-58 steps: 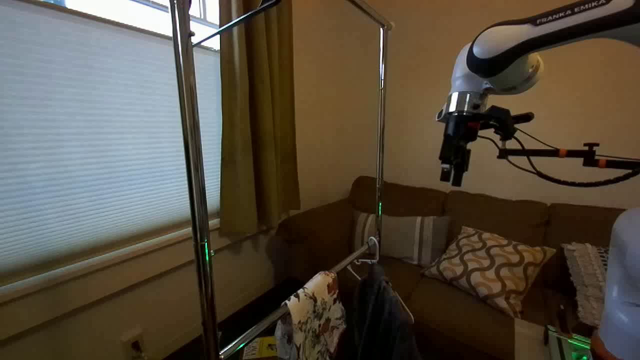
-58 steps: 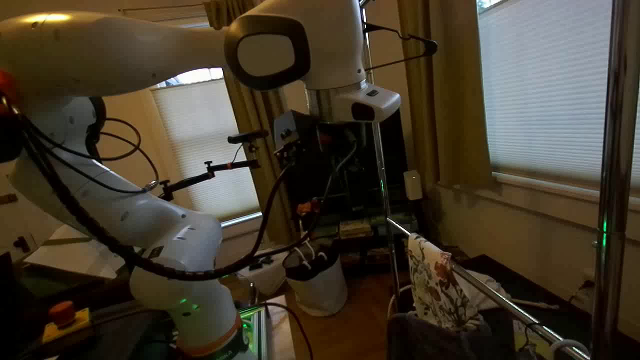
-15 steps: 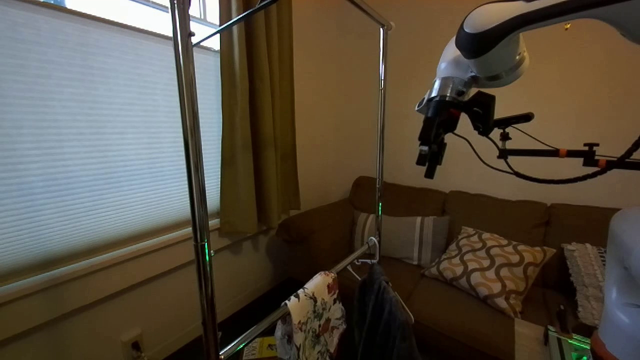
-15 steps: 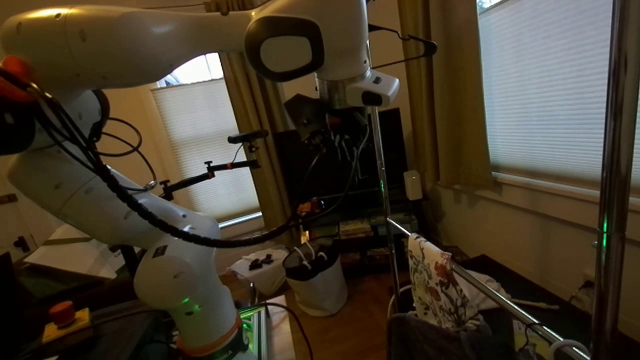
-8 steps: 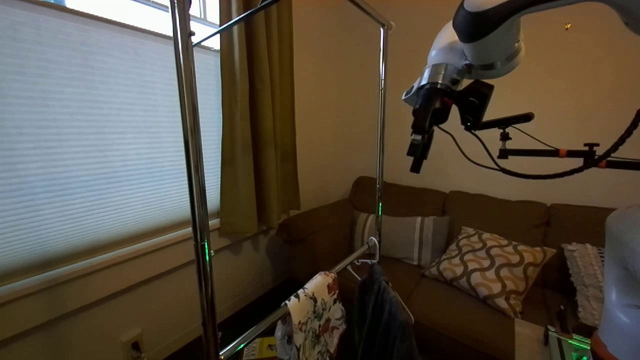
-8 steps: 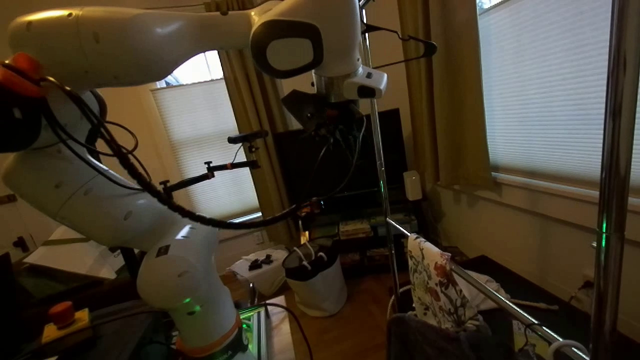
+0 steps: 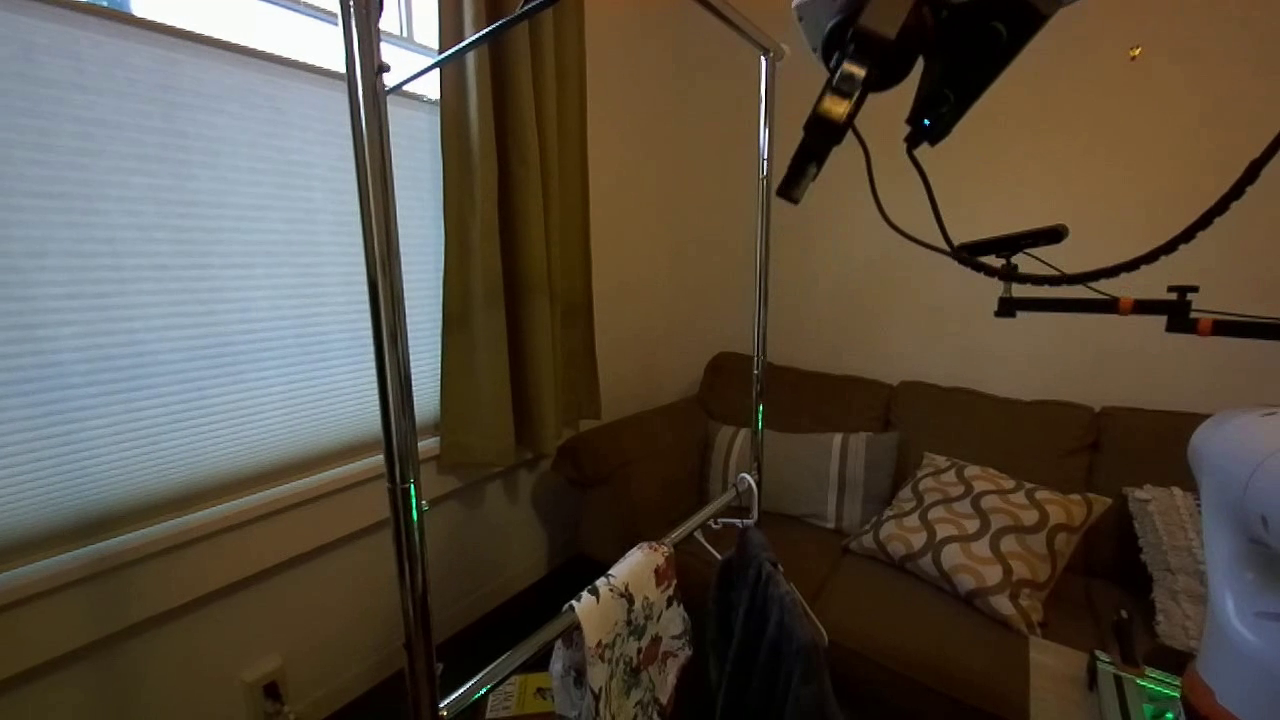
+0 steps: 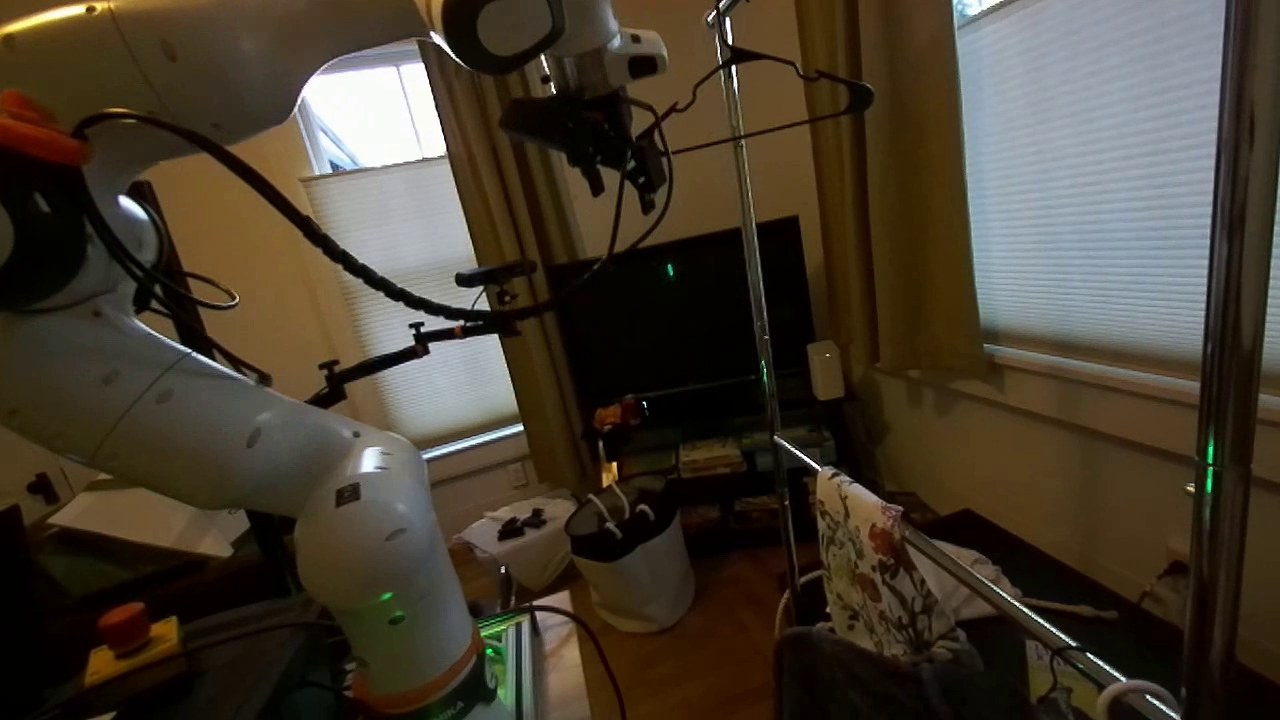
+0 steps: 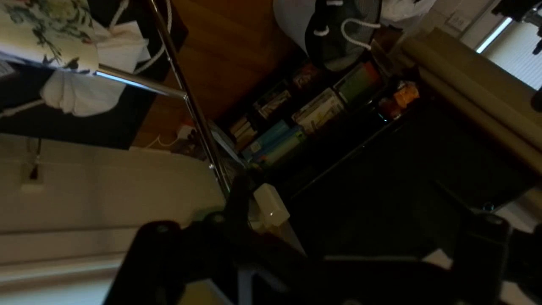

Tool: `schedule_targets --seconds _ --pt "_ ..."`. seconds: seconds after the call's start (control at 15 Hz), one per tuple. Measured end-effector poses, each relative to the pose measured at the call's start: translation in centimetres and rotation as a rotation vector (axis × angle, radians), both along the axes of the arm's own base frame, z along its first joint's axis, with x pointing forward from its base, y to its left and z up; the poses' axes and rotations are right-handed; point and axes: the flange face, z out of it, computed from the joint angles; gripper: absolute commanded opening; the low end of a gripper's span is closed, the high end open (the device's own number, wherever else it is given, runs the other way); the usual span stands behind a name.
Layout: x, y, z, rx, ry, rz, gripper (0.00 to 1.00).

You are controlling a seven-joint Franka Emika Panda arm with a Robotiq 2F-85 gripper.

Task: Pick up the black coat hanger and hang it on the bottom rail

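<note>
Wrist view: dim; black fingers (image 9: 150, 254) set wide apart at the foot of the frame, the gap between too murky to itemise.
Tool (image 8: 622, 198): released, its tips parted in an exterior view; body tilted; nothing seen in grasp.
Black hanger (image 8: 738, 57), grip risk: liable to be knocked and set swinging if the fingers push in before straddling it; pinched at one end only, it would probably pivot or slip under its own off-centre weight.
Cable (image 8: 350, 264): loops close by the tool; might snag the black hanger's near end should the tool turn.
Upper rail (image 7: 742, 26): higher than the tool; the hook may catch there if the pull goes sideways before lifting clear.
Chrome post (image 8: 757, 320): past the tool; a wide carry could strike it.
Bottom rail (image 7: 510, 663): well below the tool; floral cloth (image 8: 860, 550) and dark garment (image 7: 765, 640) take up part of it, so a hook lowered onto fabric may fail to seat.
Black hanger, near end: just beside the tool, overlapping it in an exterior view; whether touching, unclear.
Black hanger, neck and hook: above the tool, at the upper rail, apart from the fingers.
Black hanger, far end: seen beyond the chrome post, well apart from the tool, and higher than its tips.
</note>
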Motion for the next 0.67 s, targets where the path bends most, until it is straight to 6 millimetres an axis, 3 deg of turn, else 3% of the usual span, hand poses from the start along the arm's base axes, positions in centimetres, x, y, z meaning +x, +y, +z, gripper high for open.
schedule_targets --seconds 0.13,0.33,0.53,0.67 --pt "-0.4 -0.1 1.8 0.007 -0.042 0.004 1.00" --pt "0.1 0.5 2.5 0.073 -0.057 -0.025 1.00" --pt "1.0 4.6 4.6 0.214 -0.158 -0.106 1.00" --pt "0.4 8.1 6.5 0.269 -0.241 -0.138 1.00"
